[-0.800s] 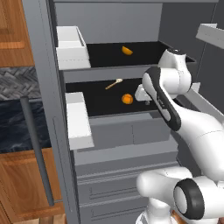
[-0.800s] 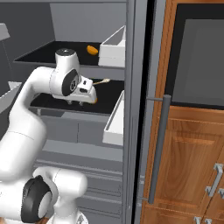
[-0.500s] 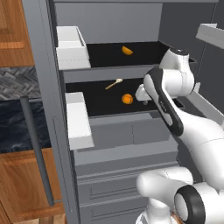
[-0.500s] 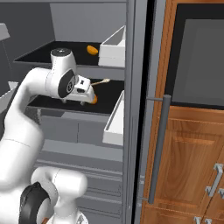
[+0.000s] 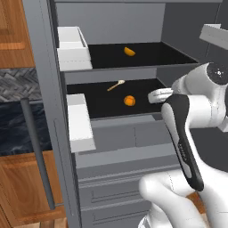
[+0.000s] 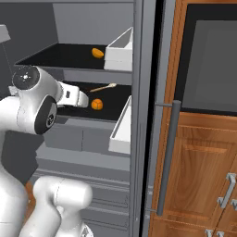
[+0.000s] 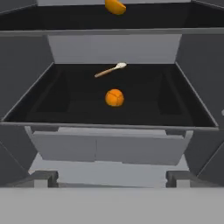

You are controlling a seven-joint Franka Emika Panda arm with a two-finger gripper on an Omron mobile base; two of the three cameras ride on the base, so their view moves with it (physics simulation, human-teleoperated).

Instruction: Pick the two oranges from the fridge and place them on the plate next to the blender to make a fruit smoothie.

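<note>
Hand view: unlabelled round orange on fridge shelf before spoon.

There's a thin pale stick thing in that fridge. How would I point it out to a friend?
Start at the open grey fridge and find the lower black shelf. Toward its back lies a wooden spoon, behind the round orange. It is long, slim and tan; the fruits are bright orange.

Grey fridge with black shelves, bright orange oranges, tan wooden spoon, white door bins
</note>
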